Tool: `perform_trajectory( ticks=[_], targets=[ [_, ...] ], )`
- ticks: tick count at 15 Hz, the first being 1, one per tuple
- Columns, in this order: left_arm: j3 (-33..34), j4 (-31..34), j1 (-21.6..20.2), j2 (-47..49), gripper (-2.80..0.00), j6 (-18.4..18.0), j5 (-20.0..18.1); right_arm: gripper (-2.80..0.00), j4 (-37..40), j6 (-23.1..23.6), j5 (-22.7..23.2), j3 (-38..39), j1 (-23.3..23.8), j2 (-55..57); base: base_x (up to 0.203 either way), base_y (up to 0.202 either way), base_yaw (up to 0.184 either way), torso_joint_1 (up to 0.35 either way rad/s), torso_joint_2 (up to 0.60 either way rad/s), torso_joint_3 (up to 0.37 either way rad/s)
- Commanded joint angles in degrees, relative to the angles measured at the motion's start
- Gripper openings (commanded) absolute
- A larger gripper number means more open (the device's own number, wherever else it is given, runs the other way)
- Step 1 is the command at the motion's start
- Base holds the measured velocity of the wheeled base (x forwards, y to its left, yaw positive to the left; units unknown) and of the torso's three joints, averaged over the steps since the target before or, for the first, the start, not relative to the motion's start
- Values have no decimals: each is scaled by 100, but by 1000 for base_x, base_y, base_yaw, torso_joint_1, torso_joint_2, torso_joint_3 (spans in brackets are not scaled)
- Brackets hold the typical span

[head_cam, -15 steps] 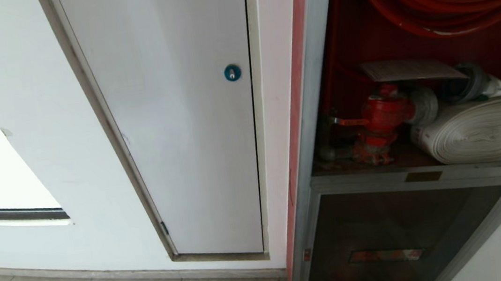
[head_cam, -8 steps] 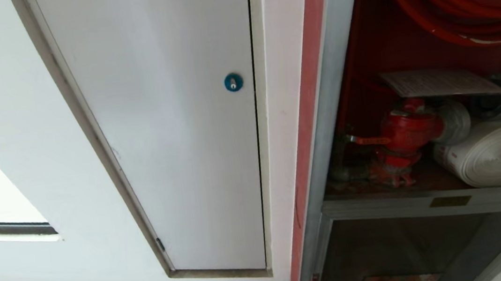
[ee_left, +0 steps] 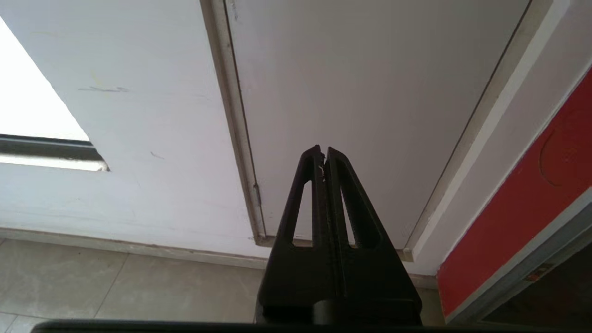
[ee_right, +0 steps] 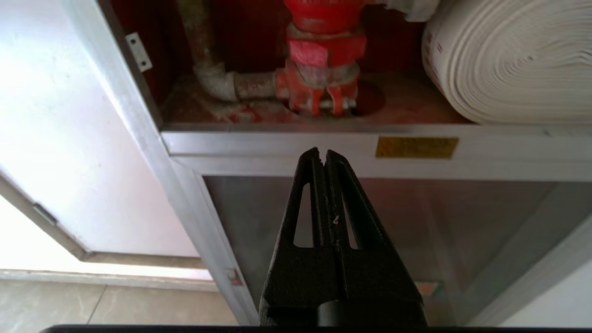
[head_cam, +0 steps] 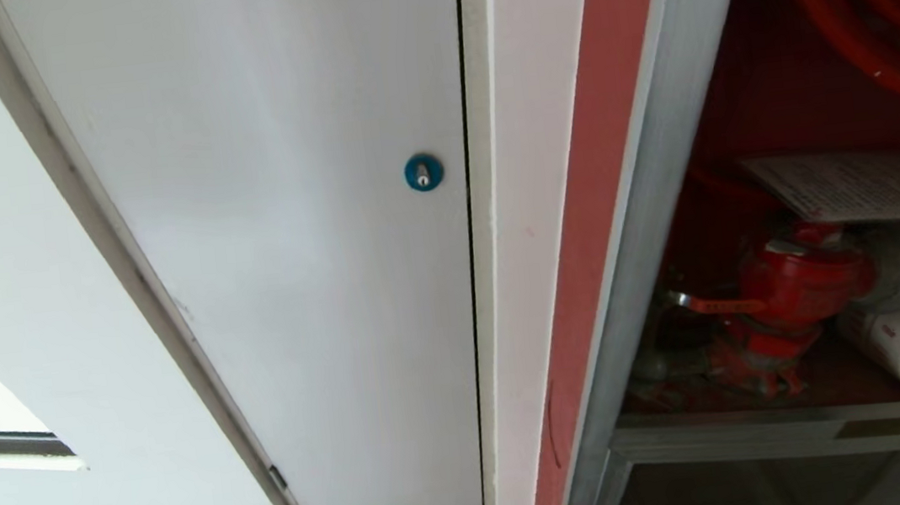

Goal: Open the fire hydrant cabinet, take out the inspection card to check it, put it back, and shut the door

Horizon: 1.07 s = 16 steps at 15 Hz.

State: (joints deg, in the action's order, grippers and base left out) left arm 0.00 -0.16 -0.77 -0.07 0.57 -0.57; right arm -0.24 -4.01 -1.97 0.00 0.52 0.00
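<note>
While my head camera looks down, I see the fire hydrant cabinet point(head_cam: 665, 203) standing open at right, the inspection card point(head_cam: 866, 184) lying flat above the red valve point(head_cam: 793, 290). Left wrist: left gripper point(ee_left: 323, 150) pinched together before the white panel door point(ee_left: 370, 92). Right wrist: right gripper point(ee_right: 322, 152) pressed together, facing the cabinet's shelf edge beneath the rolled hose point(ee_right: 508, 64).

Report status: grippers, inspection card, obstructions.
Left gripper shut, empty. Right gripper shut, empty. Inspection card lying above hydrant valve in cabinet. Nothing blocking.
</note>
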Motion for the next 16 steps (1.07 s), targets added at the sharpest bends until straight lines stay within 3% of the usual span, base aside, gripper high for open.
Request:
perform_trajectory(
  ticks=[1,16],
  targets=[
    [0,-2,-2,7,-280,4,-3,-280,-2,6,-5,0,0,15,62,0,-2,16,13,-2],
    [5,-2,-2,7,-280,4,-2,-280,7,23,-59,-11,-26,9,0,0,0,0,0,0]
  ],
)
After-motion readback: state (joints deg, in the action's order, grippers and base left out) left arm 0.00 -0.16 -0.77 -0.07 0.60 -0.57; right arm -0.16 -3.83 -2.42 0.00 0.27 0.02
